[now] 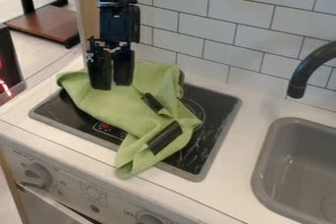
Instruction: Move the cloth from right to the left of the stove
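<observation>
Gripper (112, 86), narrowly parted, over green cloth (115, 106) on black stovetop (220, 104), white counter (239, 144), tiled wall (226, 29) behind.

Bright light, soft shadows

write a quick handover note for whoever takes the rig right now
Gripper: at the cloth's back left part; can't tell if it has hold.
Cloth: bunched over the stove's left and middle, front tip on the counter.
Done: cloth covers much of the left side.
Left: probably bring its right part further left, then clear the gripper.
</observation>
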`<state>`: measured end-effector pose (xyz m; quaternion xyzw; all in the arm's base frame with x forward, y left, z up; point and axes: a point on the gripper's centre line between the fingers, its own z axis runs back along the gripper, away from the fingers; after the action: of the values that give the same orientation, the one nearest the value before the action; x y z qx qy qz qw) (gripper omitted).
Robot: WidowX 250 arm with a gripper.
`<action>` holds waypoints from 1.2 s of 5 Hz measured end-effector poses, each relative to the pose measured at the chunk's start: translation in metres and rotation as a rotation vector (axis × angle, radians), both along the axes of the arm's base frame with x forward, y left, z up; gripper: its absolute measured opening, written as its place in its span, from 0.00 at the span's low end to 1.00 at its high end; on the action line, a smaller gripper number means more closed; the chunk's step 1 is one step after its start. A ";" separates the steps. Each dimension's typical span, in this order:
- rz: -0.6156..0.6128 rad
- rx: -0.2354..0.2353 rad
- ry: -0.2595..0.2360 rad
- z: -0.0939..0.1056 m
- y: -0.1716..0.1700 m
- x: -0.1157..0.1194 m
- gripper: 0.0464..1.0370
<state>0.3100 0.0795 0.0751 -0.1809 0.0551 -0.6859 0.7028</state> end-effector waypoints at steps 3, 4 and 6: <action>-0.063 0.020 -0.207 -0.011 -0.005 0.015 0.96; -0.073 0.039 -0.235 -0.020 -0.010 0.016 0.96; -0.077 0.054 -0.247 -0.020 -0.023 0.022 0.96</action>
<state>0.3323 0.0562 0.0548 -0.0737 -0.0066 -0.7275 0.6821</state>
